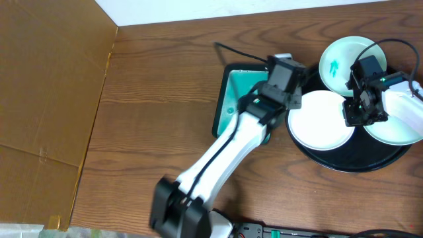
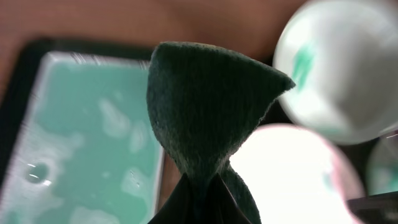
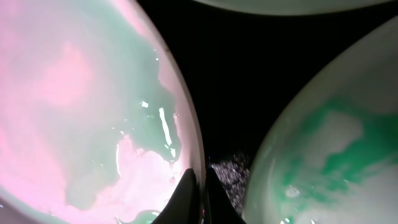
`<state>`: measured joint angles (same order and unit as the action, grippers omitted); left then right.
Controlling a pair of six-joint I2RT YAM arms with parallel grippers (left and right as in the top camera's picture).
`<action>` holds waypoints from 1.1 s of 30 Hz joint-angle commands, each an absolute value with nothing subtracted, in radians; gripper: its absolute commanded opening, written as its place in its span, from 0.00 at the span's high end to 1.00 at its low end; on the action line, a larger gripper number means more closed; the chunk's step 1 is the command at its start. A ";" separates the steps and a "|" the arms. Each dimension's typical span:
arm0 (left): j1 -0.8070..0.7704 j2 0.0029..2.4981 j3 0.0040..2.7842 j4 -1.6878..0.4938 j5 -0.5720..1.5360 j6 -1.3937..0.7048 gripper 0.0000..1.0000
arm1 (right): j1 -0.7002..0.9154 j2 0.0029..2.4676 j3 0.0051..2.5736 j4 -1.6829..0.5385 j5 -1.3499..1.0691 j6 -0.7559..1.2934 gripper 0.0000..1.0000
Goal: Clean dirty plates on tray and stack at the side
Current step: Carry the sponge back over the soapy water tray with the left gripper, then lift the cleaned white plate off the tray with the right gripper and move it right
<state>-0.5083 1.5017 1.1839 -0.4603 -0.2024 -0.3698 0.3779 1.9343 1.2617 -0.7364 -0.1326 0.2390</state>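
**Left edge.** A brown cardboard sheet (image 1: pixel 46 86) covers the left of the wooden table (image 1: pixel 158 79); it is cut off by the frame.

**Centre.** A teal rectangular tray (image 1: pixel 234 92) with a black rim lies on the table, its right part hidden in the overhead view under the white left arm (image 1: pixel 225 149). In the left wrist view its wet surface is blurred. The left gripper (image 2: pixel 200 202) is closed tight on a dark green pad (image 2: pixel 205 106), pinched at its lower end so that it fans out upward. The pad fills the middle of that view and hides what lies beneath it. From overhead neither the pad nor these fingers can be seen.

**Right.** The black round tray (image 1: pixel 350 158) sits just beside the teal one and carries all three plates.
- The middle plate (image 1: pixel 317 122) looks plain white and overexposed.
- The upper plate (image 1: pixel 340 59) shows a teal smear (image 1: pixel 334 66).
- The right plate (image 1: pixel 403 132) is cut off by the frame edge and partly covered by the right arm.

The right gripper (image 1: pixel 361 112) is closed, its tips at the right rim of the middle plate, between that plate and the right one. Whether the rim is pinched between the tips cannot be told. In the right wrist view both neighbouring plates carry green film, glare tinting one of them pink.
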 commanded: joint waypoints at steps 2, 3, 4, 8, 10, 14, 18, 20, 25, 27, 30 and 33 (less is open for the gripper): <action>-0.466 1.415 1.186 -0.467 -0.283 -0.378 0.93 | 0.395 1.855 1.304 -0.744 -0.037 0.154 0.99; -0.451 1.401 1.186 -0.470 -0.293 -0.378 0.93 | 0.399 1.840 1.311 -0.743 -0.016 0.134 0.99; -0.430 1.387 1.186 -0.475 -0.304 -0.378 0.93 | 0.404 1.826 1.316 -0.740 0.002 0.103 0.99; -0.330 1.359 1.186 -0.504 -0.309 -0.378 0.93 | 0.440 1.763 1.323 -0.728 0.136 0.012 0.99; -0.278 1.359 1.186 -0.527 -0.308 -0.379 0.93 | 0.461 1.733 1.323 -0.716 0.229 -0.025 0.99; -0.190 1.360 1.185 -0.583 -0.308 -0.379 0.93 | 0.529 1.670 1.323 -0.668 0.425 -0.182 0.99; -0.146 1.360 1.185 -0.615 -0.308 -0.379 0.93 | 0.597 1.639 1.323 -0.600 0.619 -0.316 0.99; -0.134 1.360 1.185 -0.629 -0.308 -0.379 0.93 | 0.628 1.632 1.323 -0.551 0.724 -0.400 0.99; -0.127 1.360 1.185 -0.640 -0.308 -0.379 0.93 | 0.699 1.633 1.323 -0.420 0.914 -0.645 0.99; -0.127 1.360 1.185 -0.640 -0.308 -0.379 0.93 | 0.723 1.633 1.323 -0.368 0.943 -0.731 0.99; -0.127 1.360 1.185 -0.640 -0.308 -0.379 0.92 | 0.752 1.633 1.323 -0.309 0.946 -0.819 0.99; -0.127 1.360 1.185 -0.640 -0.308 -0.379 0.93 | 0.773 1.633 1.323 -0.267 0.946 -0.871 0.99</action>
